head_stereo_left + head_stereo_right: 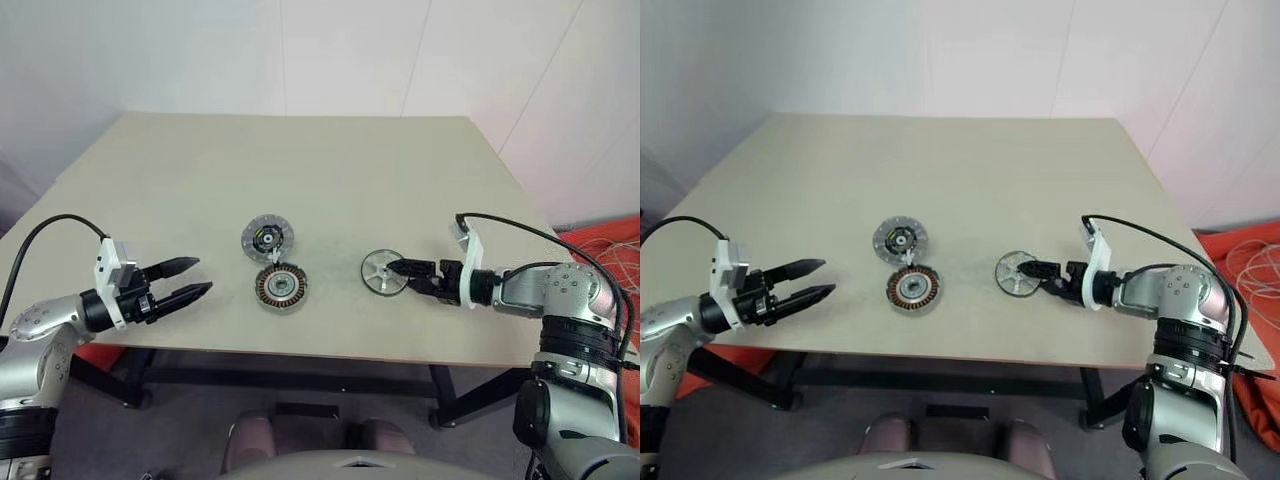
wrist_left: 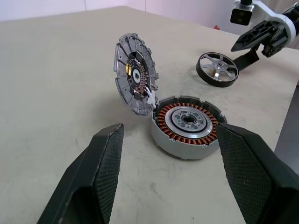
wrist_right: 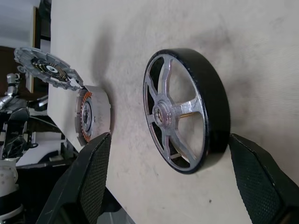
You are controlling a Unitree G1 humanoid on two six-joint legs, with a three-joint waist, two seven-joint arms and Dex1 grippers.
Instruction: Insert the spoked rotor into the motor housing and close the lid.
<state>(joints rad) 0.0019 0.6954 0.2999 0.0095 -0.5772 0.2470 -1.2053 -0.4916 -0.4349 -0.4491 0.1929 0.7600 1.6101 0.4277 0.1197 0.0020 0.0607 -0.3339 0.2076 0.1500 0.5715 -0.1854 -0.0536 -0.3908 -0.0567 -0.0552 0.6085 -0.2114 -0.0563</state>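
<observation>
The spoked silver metal rotor with its black rim (image 1: 384,271) is flanked by the right end effector (image 1: 408,272), fingers apart; seemingly off-centre, so it could be skidded across the beige worktop (image 1: 330,170).

The rotor (image 1: 381,271) lay flat on the table, apart from the other parts and to their right: a silver disc with six spokes and a small hub, set in a black outer band. The housing (image 1: 281,288), a squat grey ring with copper-brown windings round a silver centre, sat near the table's front edge with its open face up. The lid (image 1: 267,239), a grey toothed disc with a dark centre, stood raised behind the housing, joined to it at one edge and leaning back like an opened hinge.
</observation>
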